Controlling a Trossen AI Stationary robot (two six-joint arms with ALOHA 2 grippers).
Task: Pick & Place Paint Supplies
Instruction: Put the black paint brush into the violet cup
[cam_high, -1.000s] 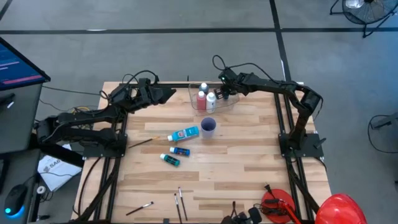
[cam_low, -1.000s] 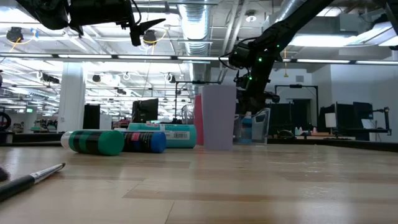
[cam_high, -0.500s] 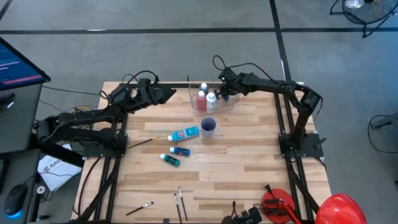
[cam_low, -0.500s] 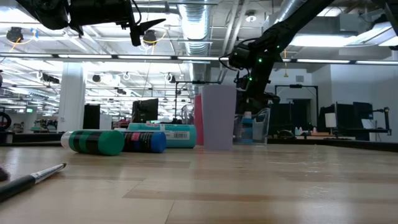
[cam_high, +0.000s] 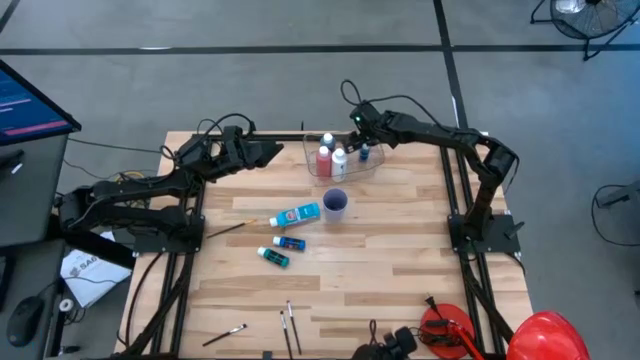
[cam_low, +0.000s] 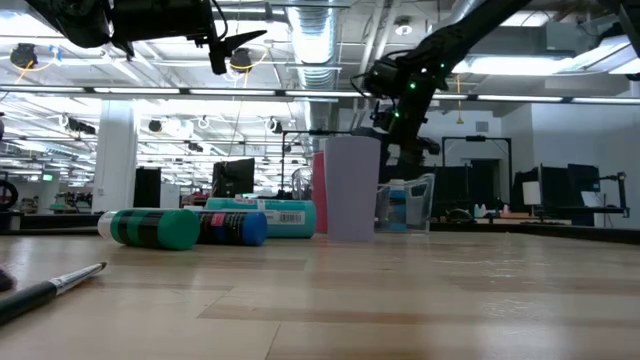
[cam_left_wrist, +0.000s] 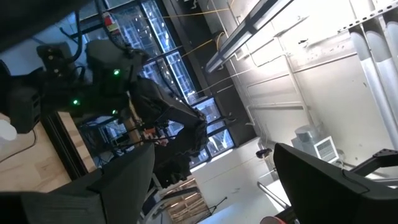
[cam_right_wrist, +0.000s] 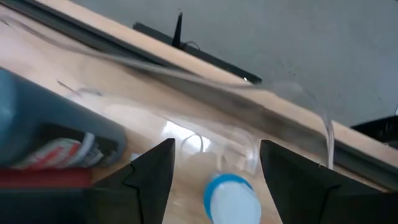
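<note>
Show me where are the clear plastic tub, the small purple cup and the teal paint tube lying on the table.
clear plastic tub (cam_high: 312, 171), high view, its left rim.
small purple cup (cam_high: 335, 204), high view, its open top.
teal paint tube (cam_high: 274, 257), high view, middle of its body.

My right gripper (cam_high: 358, 128) hovers with fingers apart over the clear tub (cam_high: 375, 163), whose walls and upright bottles (cam_high: 331, 158) crowd the table's twelve o'clock, while the purple cup (cam_high: 335, 202) and three lying tubes (cam_high: 296, 215) block the centre, leaving bare wood toward three o'clock.
</note>
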